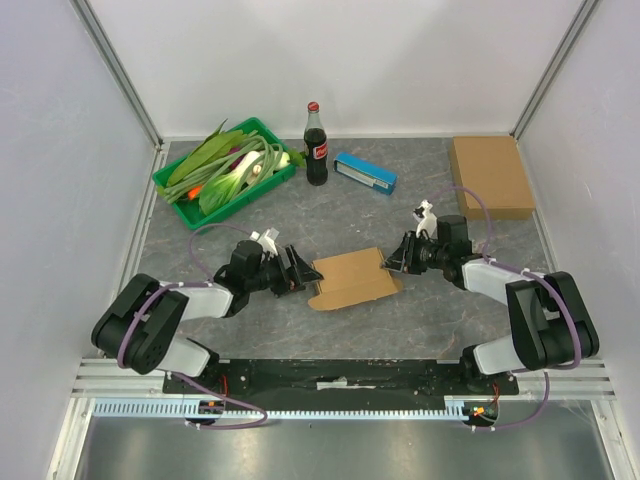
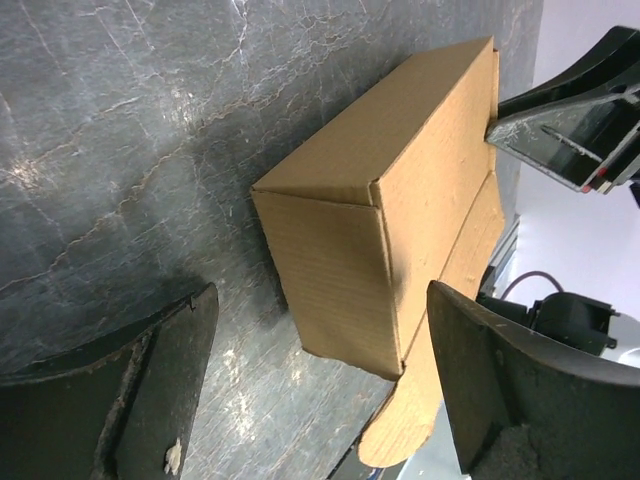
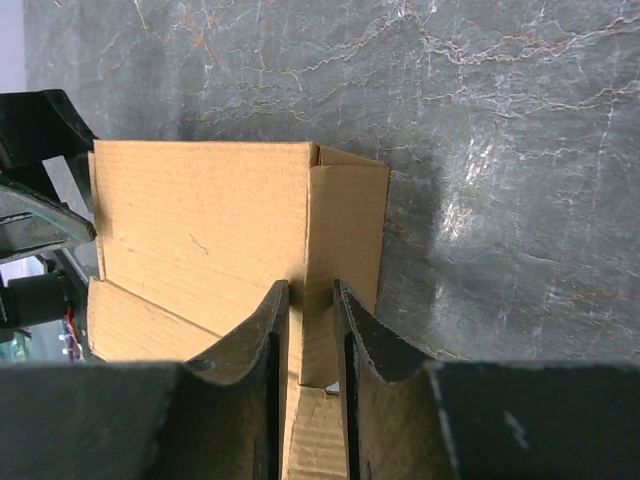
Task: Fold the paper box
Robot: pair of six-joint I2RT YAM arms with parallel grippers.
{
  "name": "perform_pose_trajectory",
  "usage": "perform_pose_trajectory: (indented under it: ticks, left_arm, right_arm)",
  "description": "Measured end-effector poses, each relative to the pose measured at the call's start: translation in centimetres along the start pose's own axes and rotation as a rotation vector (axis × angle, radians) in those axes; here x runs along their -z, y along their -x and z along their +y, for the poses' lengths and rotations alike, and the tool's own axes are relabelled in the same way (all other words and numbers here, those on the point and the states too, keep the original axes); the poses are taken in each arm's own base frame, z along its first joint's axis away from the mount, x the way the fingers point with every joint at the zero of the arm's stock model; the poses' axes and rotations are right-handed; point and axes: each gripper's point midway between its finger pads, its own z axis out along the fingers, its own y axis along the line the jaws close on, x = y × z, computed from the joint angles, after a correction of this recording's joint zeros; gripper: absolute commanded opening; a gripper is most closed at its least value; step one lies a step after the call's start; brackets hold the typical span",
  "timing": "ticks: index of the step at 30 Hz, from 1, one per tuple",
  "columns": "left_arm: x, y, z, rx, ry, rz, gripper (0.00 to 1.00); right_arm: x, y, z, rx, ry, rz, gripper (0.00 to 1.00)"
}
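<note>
Up close only, right gripper (image 3: 310,295) pinching paper box (image 3: 200,220)

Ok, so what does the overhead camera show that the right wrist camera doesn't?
Only the overhead view shows the green tray of vegetables, the cola bottle, the blue box and the flat cardboard at the back right. Only the right wrist view shows the right gripper up close, its jaws close together around the end flap; whether they pinch it is unclear. Both show the paper box, the grey table and the open left gripper at the box's other end.
</note>
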Motion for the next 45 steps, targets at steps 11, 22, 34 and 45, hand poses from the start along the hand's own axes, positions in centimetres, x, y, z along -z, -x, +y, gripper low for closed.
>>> perform_pose_trajectory:
  ticks: [11,22,34,45]
  left_arm:
    - [-2.1,-0.8,-1.7,0.118,-0.091,0.023,0.89]
    - [-2.7,-1.9,-2.5,0.2,-0.157,0.036,0.52]
    - [-0.6,-0.6,-4.6,0.312,-0.182,0.071,0.52]
    - [4.8,6.0,-9.1,0.385,-0.114,0.118,0.47]
  right_arm:
    - [-0.2,-0.1,-0.2,-0.052,0.047,0.006,0.28]
    - [-0.3,0.6,-0.6,-0.063,0.047,-0.02,0.38]
    - [3.3,3.5,3.4,0.327,-0.23,-0.042,0.98]
    - [6.9,-2.4,23.5,1.207,0.06,-0.147,0.98]
